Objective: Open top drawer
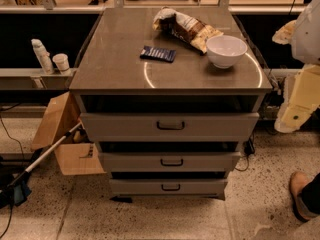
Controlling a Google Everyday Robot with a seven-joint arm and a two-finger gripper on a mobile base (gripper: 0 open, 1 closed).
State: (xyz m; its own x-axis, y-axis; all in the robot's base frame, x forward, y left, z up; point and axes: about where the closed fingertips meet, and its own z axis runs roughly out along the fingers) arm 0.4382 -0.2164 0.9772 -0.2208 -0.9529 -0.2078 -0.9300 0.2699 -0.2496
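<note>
The top drawer (pixel 170 126) is the tallest and widest of three grey fronts on the metal cabinet, with a small dark loop handle (pixel 170 126) at its centre. A dark gap shows between its upper edge and the cabinet top (pixel 120 69). Two shorter drawers (pixel 171 161) (pixel 170 187) sit below it. My arm comes in at the right edge as white and cream parts. My gripper (pixel 295 118) hangs at its lower end, right of the cabinet above the top drawer's height, well apart from the handle.
On the cabinet top lie a white bowl (pixel 226 50), a crumpled snack bag (pixel 187 28) and a dark blue packet (pixel 157 53). A cardboard box (pixel 65 134) and a long stick (pixel 42 156) are at the left. A shoe (pixel 302 194) is at the lower right.
</note>
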